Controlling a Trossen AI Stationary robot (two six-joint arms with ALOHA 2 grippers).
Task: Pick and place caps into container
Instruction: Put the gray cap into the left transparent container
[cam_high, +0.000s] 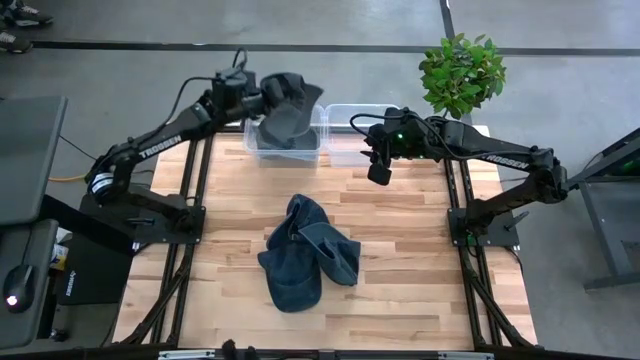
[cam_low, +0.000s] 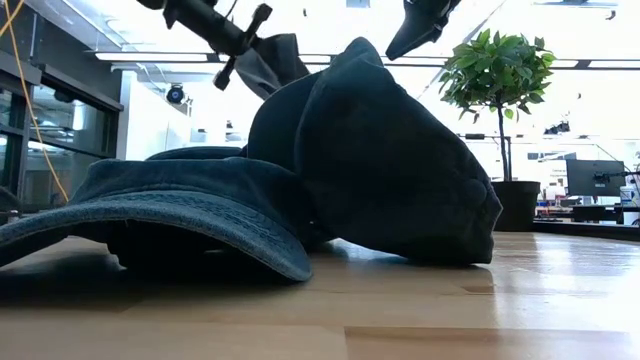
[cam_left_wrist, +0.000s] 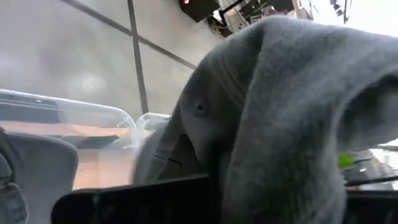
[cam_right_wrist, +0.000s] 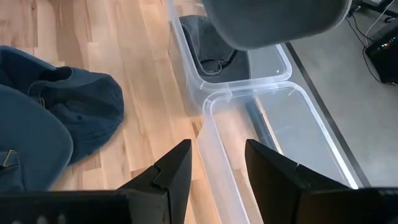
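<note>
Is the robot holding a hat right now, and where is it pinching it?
Yes. The left gripper holds a grey cap over the left bin; which part it pinches cannot be told. The right gripper is open, empty.

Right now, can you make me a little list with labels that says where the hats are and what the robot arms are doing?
held cap: grey cap hanging from the left end effector, shut on it, above the left bin
left bin: clear, one cap already inside
right bin: clear, looks empty
caps on table: two dark blue caps heaped together mid-table
right end effector: open, holding nothing, over the right bin's near edge
plant: beside the table's far right corner
</note>
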